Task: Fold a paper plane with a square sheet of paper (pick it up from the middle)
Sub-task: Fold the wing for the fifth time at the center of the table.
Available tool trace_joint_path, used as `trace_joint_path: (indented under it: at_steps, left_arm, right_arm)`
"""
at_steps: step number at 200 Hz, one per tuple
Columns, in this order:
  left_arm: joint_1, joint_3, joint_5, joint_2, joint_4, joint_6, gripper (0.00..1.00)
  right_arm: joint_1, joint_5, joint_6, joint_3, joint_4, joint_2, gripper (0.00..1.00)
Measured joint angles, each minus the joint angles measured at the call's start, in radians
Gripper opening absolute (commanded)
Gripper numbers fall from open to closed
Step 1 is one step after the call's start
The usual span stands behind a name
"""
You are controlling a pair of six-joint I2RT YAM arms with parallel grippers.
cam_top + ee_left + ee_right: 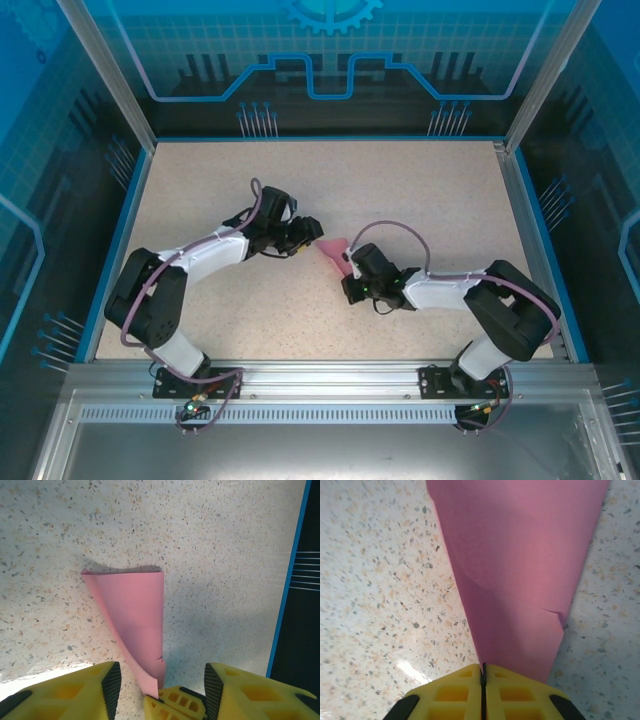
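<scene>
pink folded paper sheet [520, 555] — on speckled table [400, 180] | thin end pinched by right gripper [483, 677], wide end points away from it | left gripper [161, 682] spread, near the wide end

2 black-white arms [205, 255], yellow fingers [65, 690]

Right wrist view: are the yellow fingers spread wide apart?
No, the right gripper is shut, pinching the narrow end of the pink paper.
</scene>
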Motion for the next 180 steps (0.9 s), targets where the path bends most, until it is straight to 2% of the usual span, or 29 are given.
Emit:
trace_joint_path:
  at_steps: [30,89,130,180]
  left_arm:
    - [0.0,-0.034,0.001,-0.003,0.011,0.002,0.37]
    - [-0.032,-0.047,0.085,0.035,0.129,0.001,0.32]
    - [-0.077,-0.047,0.145,0.12,0.207,0.0,0.32]
    - [-0.093,-0.026,0.153,0.195,0.246,0.001,0.32]
  right_arm:
    - [-0.089,-0.175,0.056,-0.059,0.122,0.001,0.07]
    - [-0.195,-0.425,0.15,-0.08,0.268,0.052,0.08]
    - [-0.226,-0.495,0.185,-0.081,0.303,0.092,0.08]
    - [-0.239,-0.507,0.207,-0.084,0.31,0.103,0.11]
